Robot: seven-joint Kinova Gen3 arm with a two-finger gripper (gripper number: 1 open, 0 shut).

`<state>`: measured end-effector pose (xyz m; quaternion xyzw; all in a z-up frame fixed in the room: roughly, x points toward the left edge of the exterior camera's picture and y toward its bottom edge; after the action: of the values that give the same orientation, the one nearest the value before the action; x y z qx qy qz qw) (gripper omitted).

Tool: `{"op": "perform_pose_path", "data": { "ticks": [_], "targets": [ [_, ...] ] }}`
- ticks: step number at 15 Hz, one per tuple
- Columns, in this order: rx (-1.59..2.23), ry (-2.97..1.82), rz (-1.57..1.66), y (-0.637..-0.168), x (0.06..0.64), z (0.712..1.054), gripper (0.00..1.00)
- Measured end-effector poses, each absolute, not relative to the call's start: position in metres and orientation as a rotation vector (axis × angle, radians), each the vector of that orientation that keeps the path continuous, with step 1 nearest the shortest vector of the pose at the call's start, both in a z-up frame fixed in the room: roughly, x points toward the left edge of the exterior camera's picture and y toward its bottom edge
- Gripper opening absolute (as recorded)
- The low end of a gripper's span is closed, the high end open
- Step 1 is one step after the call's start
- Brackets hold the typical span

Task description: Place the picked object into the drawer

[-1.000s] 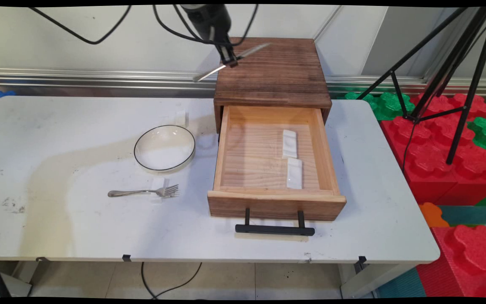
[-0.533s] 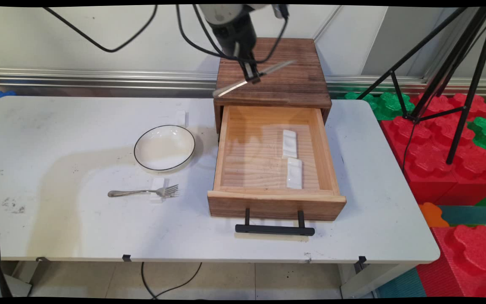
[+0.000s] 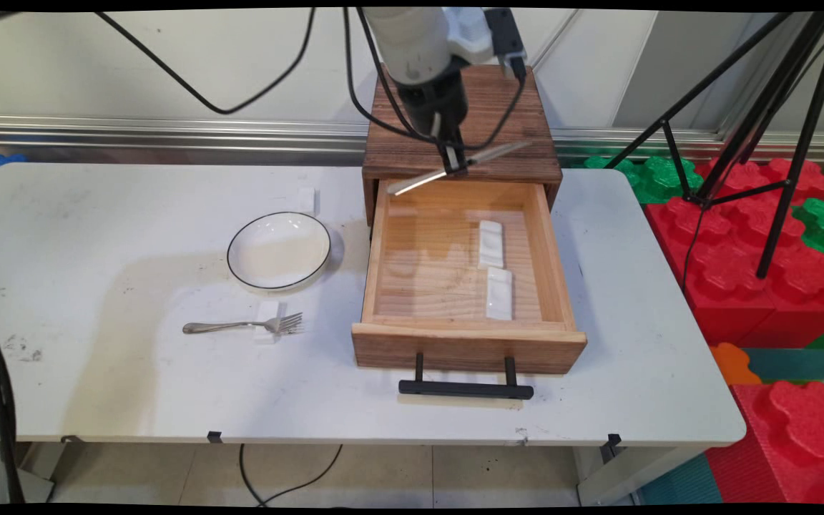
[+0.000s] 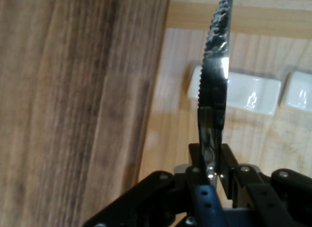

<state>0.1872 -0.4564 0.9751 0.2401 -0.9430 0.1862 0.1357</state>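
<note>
Holding a table knife (image 3: 455, 166) aloft, my gripper (image 3: 455, 166) clenched on it about mid-length.

I hang over the back edge of the open drawer (image 3: 463, 336), just in front of the dark wooden cabinet (image 3: 480, 118) at the table's (image 3: 133, 386) far edge; the knife lies level, crosswise. In the drawer's right half lie two white rests (image 4: 248, 92). On the table left of the drawer sit a black-rimmed plate (image 3: 279, 250) and, nearer the front edge, a fork (image 3: 244, 326).
</note>
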Motion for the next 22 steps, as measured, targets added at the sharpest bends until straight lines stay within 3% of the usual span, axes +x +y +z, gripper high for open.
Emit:
{"op": "perform_pose_path", "data": {
  "ticks": [13,22],
  "targets": [
    [0.662,-2.800,0.412,-0.481,0.159,0.893,0.00],
    [0.639,-2.829,0.373,-0.489,0.156,0.861,0.00]
  ]
}}
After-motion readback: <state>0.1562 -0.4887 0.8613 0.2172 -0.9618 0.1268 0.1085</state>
